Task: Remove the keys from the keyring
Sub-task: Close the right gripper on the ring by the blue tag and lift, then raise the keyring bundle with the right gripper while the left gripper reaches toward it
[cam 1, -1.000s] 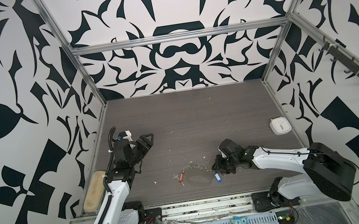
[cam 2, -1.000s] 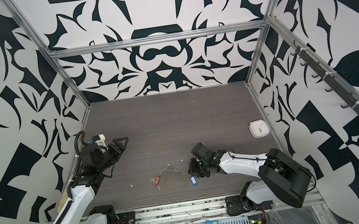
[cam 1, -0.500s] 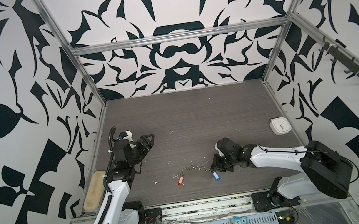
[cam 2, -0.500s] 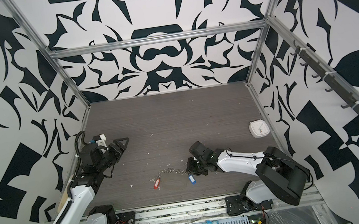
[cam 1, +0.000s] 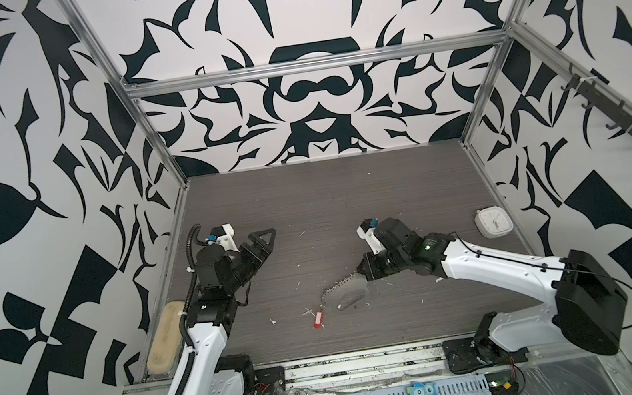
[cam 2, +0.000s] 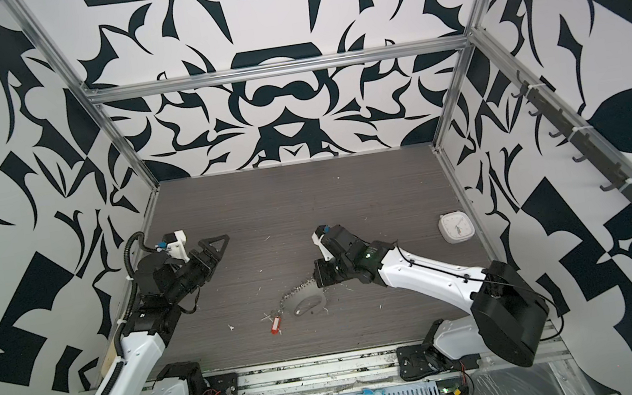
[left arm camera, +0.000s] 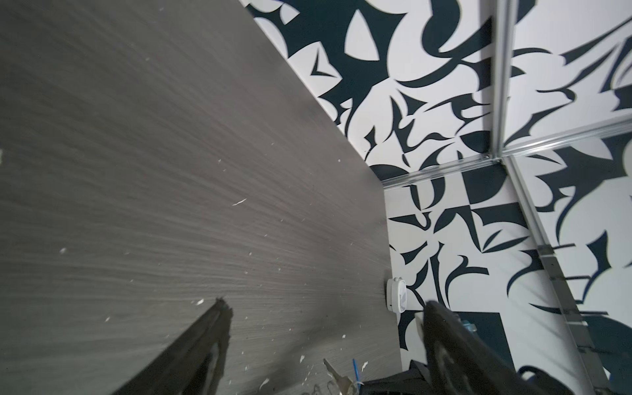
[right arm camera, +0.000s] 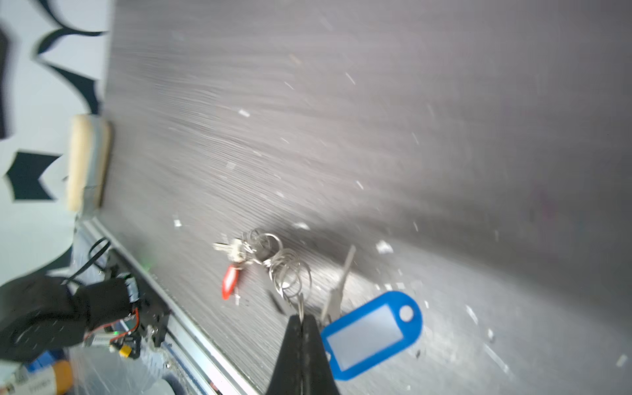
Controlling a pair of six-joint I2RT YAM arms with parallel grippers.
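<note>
Pinch on the keyring point(right arm camera: 287, 270): right fingers point(right arm camera: 290, 345) closed on its right end ring, just beside the blue key point(right arm camera: 372, 333); red key point(cam 1: 318, 319) at the left end, flat on the worktop point(cam 1: 308, 216), near the middle. Best done by holding that ring steady, bringing a second grip onto the blue key, then sliding it round the coil rather than tugging. Right arm stretched low, reaching leftward. Left fingers point(left arm camera: 205, 342) spread wide, empty, raised at the left, well apart from the keys.
</note>
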